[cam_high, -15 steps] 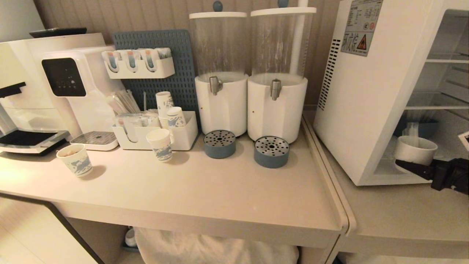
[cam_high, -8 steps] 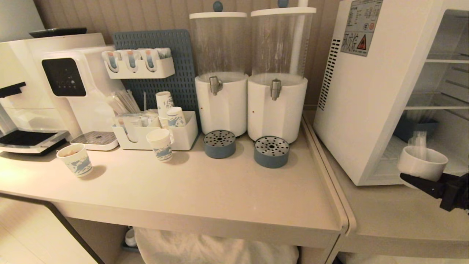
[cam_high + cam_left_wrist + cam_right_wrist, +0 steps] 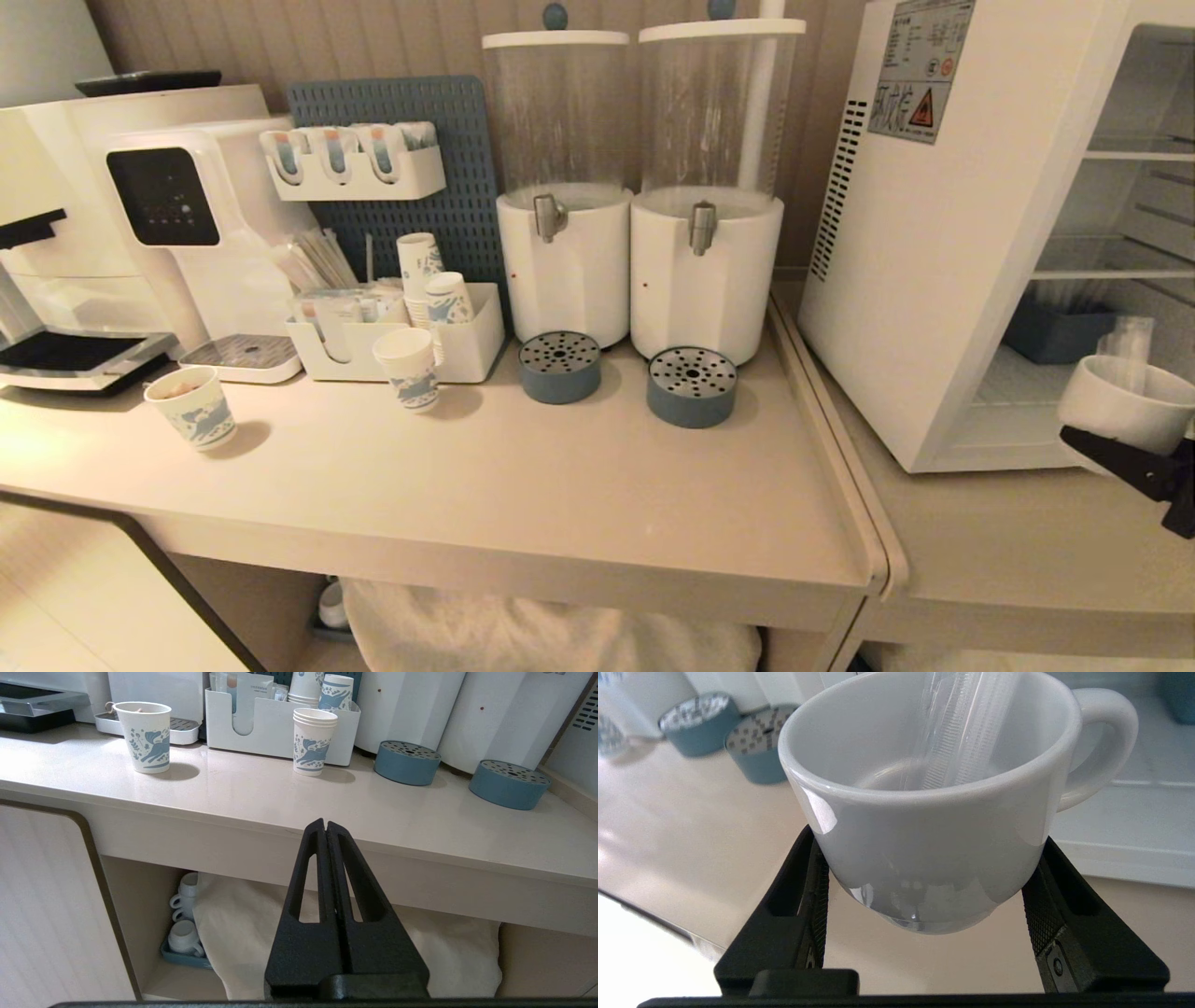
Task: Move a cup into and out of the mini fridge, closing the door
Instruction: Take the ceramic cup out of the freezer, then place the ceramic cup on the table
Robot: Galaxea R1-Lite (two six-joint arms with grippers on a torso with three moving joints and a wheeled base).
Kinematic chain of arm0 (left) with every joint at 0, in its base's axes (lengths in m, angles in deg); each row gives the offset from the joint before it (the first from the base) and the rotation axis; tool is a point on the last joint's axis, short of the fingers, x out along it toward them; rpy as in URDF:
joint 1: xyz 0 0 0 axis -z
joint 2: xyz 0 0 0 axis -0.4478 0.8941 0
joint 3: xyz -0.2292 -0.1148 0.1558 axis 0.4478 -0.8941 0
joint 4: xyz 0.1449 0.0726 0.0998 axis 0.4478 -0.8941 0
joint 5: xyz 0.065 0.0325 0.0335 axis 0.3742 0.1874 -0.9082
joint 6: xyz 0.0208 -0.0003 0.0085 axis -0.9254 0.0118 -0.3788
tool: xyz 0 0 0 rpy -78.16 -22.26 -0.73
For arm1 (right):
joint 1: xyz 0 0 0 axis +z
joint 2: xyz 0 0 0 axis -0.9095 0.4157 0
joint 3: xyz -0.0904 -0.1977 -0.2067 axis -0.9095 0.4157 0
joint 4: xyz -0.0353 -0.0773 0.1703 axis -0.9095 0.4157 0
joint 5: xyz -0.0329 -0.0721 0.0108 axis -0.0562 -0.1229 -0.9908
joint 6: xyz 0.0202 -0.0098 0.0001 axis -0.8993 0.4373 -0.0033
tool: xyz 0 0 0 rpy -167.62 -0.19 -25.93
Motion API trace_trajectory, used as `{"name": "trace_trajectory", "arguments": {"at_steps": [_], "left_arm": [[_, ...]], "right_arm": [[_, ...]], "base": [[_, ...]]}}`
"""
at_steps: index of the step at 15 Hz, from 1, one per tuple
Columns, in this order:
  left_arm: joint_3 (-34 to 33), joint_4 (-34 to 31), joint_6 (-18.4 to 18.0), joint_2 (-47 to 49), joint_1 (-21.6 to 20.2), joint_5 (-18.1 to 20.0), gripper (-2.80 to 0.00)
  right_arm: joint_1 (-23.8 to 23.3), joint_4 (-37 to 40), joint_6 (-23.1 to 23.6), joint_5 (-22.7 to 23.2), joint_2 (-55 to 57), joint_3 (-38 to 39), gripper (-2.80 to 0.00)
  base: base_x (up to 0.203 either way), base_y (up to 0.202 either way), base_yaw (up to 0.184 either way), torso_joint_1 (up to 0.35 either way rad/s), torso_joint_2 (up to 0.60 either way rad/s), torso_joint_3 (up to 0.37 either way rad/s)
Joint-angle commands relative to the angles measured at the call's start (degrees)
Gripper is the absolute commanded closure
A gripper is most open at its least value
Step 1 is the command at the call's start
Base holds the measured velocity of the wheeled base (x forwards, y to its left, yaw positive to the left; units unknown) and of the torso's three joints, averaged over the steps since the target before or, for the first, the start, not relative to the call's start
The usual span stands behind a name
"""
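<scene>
My right gripper (image 3: 924,877) has its two black fingers (image 3: 808,905) clamped on either side of the cup (image 3: 924,826), gripping the lower wall of the squat white mug, with the loop handle sticking out to one side. The wrist view shows something the head camera barely gives me: a clear, ribbed plastic piece standing inside the cup, leaning against its inner wall. It also shows the cup's base hanging free above the beige counter (image 3: 691,826), touching nothing.

From the head view I see only one black finger under the cup (image 3: 1125,401) at the far right edge of the picture, just in front of the mini fridge (image 3: 934,243), whose interior is open to view, wire shelves bare. The door itself is outside what I can see.

A second ago the cup sat inside the fridge's lower compartment; it is now out past the front lip and further right.

My left gripper (image 3: 325,830) is pressed fully together, parked below the counter edge, pointing at the paper cups (image 3: 314,742) and blue drip trays (image 3: 406,756).
</scene>
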Motion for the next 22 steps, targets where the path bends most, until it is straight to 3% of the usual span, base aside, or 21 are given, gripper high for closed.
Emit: {"name": "trace_trajectory", "arguments": {"at_steps": [1, 4, 10, 17, 18, 20, 22], "left_arm": [[-2.29, 0.08, 0.07, -0.29, -0.04, 0.01, 0.0], [-2.29, 0.08, -0.66, -0.29, 0.01, 0.17, 0.0], [-2.29, 0.2, -0.64, -0.29, -0.01, 0.1, 0.0], [-2.29, 0.17, -0.64, -0.29, 0.04, 0.1, 0.0], [-2.29, 0.17, -0.64, -0.29, -0.04, 0.1, 0.0], [-2.29, 0.17, -0.64, -0.29, -0.01, 0.1, 0.0], [-2.29, 0.17, -0.64, -0.29, 0.04, 0.1, 0.0]], "right_arm": [[0.06, 0.29, -2.55, -0.75, -7.44, 1.55, 0.0], [0.06, 5.16, -4.57, -3.8, -15.31, 2.74, 0.0], [0.24, 20.2, -5.99, -4.06, -26.53, -1.02, 0.0], [2.46, 23.86, -5.86, -5.03, -31.09, 0.48, 0.0], [4.0, 23.91, -5.81, -7.25, -32.12, 1.14, 0.0], [12.93, 25.99, -5.8, -14.91, -36.6, 2.12, 0.0], [18.09, 32.01, -5.87, -21.68, -43.78, 1.8, 0.0]], "base": [[0.0, 0.0, 0.0, 0.0, 0.0, 0.0], [0.0, 0.0, 0.0, 0.0, 0.0, 0.0], [0.0, 0.0, 0.0, 0.0, 0.0, 0.0], [0.0, 0.0, 0.0, 0.0, 0.0, 0.0], [0.0, 0.0, 0.0, 0.0, 0.0, 0.0], [0.0, 0.0, 0.0, 0.0, 0.0, 0.0], [0.0, 0.0, 0.0, 0.0, 0.0, 0.0]]}}
